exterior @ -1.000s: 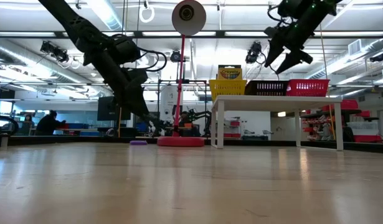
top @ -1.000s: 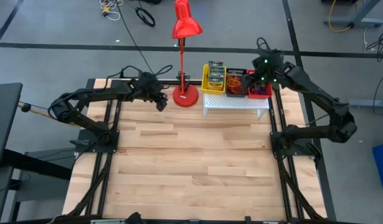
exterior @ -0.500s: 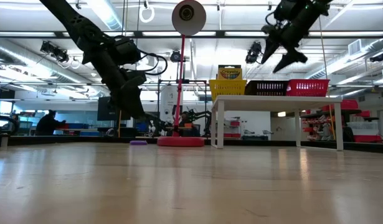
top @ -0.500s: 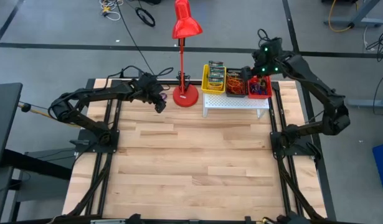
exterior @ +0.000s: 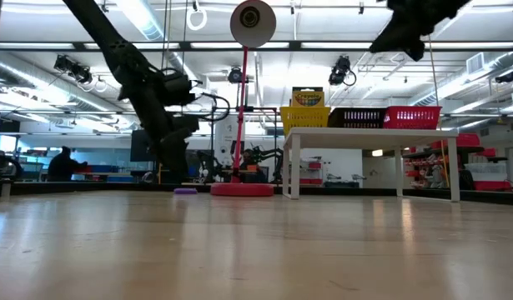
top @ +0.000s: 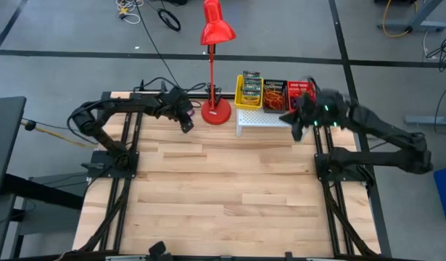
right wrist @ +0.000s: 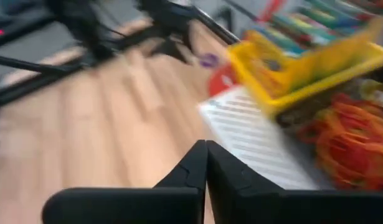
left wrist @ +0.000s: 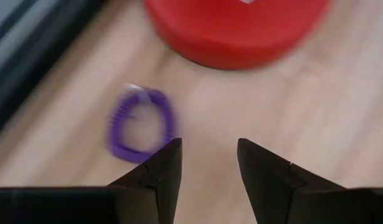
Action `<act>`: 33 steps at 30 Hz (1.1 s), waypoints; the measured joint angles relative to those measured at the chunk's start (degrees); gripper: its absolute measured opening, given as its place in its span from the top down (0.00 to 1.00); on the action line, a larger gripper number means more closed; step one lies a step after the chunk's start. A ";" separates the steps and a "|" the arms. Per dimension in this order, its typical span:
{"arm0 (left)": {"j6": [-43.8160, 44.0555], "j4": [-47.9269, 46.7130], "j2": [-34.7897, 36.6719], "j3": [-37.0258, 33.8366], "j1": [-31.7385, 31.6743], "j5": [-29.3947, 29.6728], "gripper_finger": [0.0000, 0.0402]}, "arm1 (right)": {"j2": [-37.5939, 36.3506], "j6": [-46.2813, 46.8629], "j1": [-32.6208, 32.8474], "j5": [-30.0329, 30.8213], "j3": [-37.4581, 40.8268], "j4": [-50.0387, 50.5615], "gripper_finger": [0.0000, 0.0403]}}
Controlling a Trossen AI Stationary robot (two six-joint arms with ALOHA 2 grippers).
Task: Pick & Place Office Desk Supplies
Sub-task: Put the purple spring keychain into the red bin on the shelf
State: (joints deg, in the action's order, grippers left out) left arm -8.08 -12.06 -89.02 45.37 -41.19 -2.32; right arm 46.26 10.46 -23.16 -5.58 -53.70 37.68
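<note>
Left gripper (left wrist: 207, 163), fingers parted, beside purple band (left wrist: 140, 125) and lamp base (left wrist: 235, 28); right gripper (right wrist: 206, 163) closed, empty, above stand (right wrist: 247, 146).

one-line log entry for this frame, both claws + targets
left claw: open, low over table beside purple band, near lamp base | right claw: shut, empty, in front of white stand | yellow bin: crayon boxes inside

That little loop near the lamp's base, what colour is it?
Purple loop, clearest in the left wrist view.

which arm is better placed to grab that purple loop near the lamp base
Left. Its open left gripper hangs right beside the purple loop; the shut right gripper is away by the white stand.
</note>
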 joint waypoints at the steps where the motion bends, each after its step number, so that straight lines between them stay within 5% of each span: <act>1: -0.53 0.05 -0.91 0.95 -0.54 0.66 0.60 | -1.95 0.95 2.98 1.56 2.05 -2.17 0.97; 8: -9.20 -7.46 -7.34 9.47 -4.94 -2.58 0.60 | -7.00 4.29 21.30 19.70 8.80 -7.02 0.99; 15: -14.18 -10.09 -14.14 14.28 -5.72 -2.68 0.59 | -5.66 4.02 33.07 27.53 9.15 -10.40 0.98; 21: -15.71 -11.40 -16.23 15.75 -4.67 -0.85 0.67 | -4.88 3.64 37.26 31.46 9.15 -11.01 0.98; 27: -19.88 -15.00 -15.47 15.69 -1.97 4.14 0.94 | -4.75 2.74 38.38 32.83 9.14 -11.14 0.99; 33: -19.81 -19.50 -11.95 15.42 -0.66 4.34 0.97 | -4.73 2.14 38.41 32.91 9.15 -11.31 0.99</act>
State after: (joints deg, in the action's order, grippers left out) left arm -27.89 -31.56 -100.97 60.80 -41.86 2.02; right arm 41.54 12.60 15.25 27.33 -44.56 26.37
